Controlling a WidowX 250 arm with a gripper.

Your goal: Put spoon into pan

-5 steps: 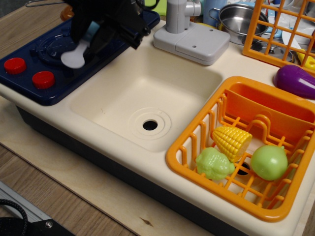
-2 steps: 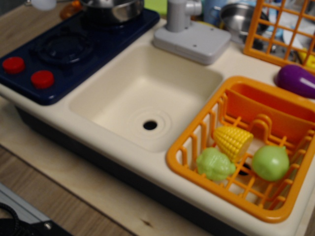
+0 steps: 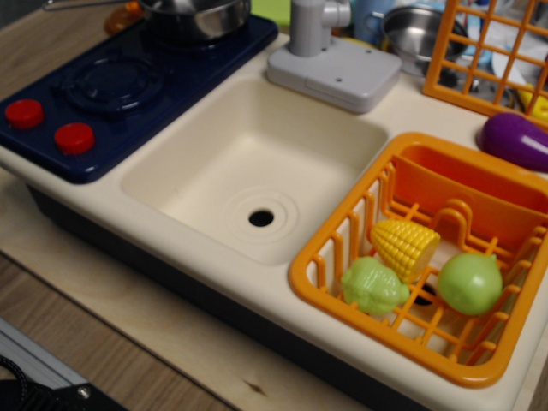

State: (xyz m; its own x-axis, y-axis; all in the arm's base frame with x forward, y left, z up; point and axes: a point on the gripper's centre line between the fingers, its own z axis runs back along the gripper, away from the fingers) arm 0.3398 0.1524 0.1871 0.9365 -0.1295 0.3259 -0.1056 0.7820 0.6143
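Observation:
The pan is shiny silver steel and sits on the back of the dark blue stove, cut off by the top edge of the view. Its thin metal handle runs left along the top edge. The spoon is out of view. The gripper is out of view too.
A cream sink basin lies in the middle, with a grey faucet base behind it. An orange basket at the right holds a corn cob, a green vegetable and a green apple. A purple eggplant, an orange rack and a steel pot are at the back right.
A second ago the gripper held the spoon over the stove. It rose and left through the top; the spoon's white bowl showed at the top left corner, and now both are gone.

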